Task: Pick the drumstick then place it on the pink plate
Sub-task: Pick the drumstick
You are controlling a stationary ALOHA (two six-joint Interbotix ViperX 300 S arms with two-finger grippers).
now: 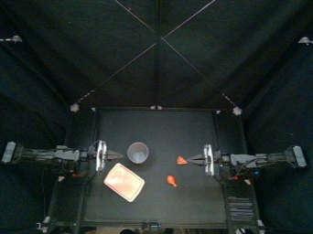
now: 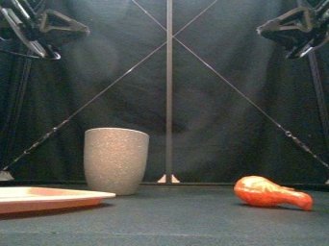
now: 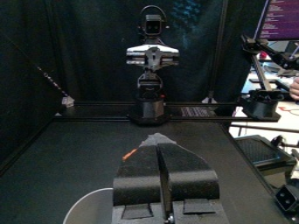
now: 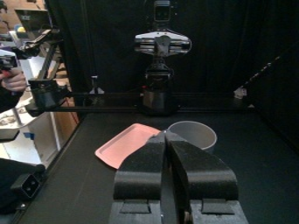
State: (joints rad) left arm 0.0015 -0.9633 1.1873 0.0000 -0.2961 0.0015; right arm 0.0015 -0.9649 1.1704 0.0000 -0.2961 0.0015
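Observation:
An orange-red drumstick (image 2: 272, 193) lies on the table right of the middle, apart from both grippers; in the top view I take it for the drumstick (image 1: 171, 180) nearer the front. The pink plate (image 1: 124, 181) lies flat at the front left, also seen as the plate (image 2: 45, 198) and the plate (image 4: 131, 143). My left gripper (image 1: 108, 157) hangs raised at the left, its jaws shut and empty, as the left gripper (image 3: 156, 142) shows. My right gripper (image 1: 202, 160) hangs raised at the right, also shut on nothing, as the right gripper (image 4: 167, 144) shows.
A tall grey speckled cup (image 1: 138, 152) stands upright behind the plate, between the two grippers; it is also the cup (image 2: 115, 161). A second small orange-red toy (image 1: 182, 161) lies just in front of the right gripper; a sliver of that toy (image 3: 131, 154) shows beside the left jaws.

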